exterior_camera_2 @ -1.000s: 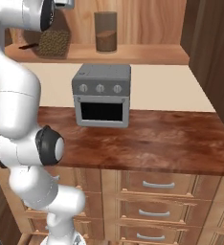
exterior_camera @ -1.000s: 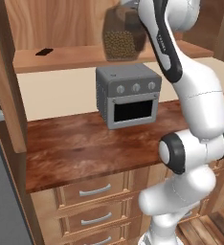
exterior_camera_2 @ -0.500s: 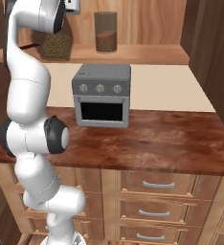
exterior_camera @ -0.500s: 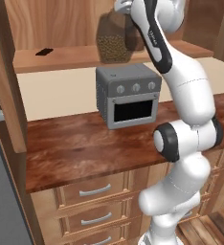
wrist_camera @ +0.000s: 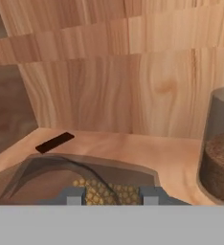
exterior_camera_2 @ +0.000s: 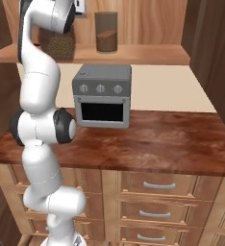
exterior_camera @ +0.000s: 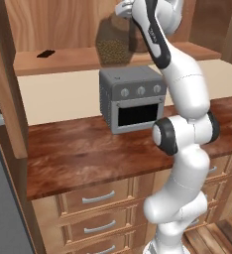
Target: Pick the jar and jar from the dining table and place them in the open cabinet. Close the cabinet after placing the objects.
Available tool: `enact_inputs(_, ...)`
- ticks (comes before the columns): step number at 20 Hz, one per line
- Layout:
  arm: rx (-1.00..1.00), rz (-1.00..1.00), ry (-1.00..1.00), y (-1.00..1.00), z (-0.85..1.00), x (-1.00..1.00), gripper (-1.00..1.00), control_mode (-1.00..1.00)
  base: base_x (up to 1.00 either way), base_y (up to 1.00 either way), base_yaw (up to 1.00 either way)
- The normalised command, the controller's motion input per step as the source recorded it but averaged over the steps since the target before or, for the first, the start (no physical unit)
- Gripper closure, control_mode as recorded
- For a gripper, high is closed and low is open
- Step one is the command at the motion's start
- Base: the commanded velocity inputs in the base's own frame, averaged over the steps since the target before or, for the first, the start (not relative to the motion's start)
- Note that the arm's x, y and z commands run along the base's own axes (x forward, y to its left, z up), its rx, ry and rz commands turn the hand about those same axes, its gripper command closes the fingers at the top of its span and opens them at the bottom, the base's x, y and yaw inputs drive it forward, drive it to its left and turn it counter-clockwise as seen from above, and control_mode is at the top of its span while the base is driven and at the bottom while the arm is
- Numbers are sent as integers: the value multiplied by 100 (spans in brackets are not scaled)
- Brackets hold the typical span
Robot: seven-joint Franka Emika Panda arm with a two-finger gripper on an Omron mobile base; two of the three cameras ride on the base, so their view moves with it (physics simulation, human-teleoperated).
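Pincer tips straddle the mouth of the wider jar, gripping it by the rim with its olive-yellow pellets visible between them. Beyond, the cabinet shelf runs back, with the slim powder jar already standing at about 3 o'clock. Placement of the second jar appears in hand; next moves are judged to be lowering, release, and shutting the doors.

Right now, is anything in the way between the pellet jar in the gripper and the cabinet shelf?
Nothing visible is. The pellet jar is over bare shelf; the powder jar stands apart on one side, a small dark strip on the other.
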Motion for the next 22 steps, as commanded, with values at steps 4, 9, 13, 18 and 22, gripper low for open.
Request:
enact_inputs(4, -2, 6, -3, 0, 30, 19, 100, -100, 0, 0, 0)
enact_inputs(9, -2, 3, 2, 0, 12, 40, 100, -100, 0, 0, 0)
enact_inputs(13, -1, 0, 4, 4, -4, 75, 100, -100, 0, 0, 0)
enact_inputs(18, -3, 0, 4, 4, 0, 82, 100, -100, 0, 0, 0)
enact_inputs(22, -4, 0, 0, 34, 0, 73, -100, -100, 0, 0, 0)
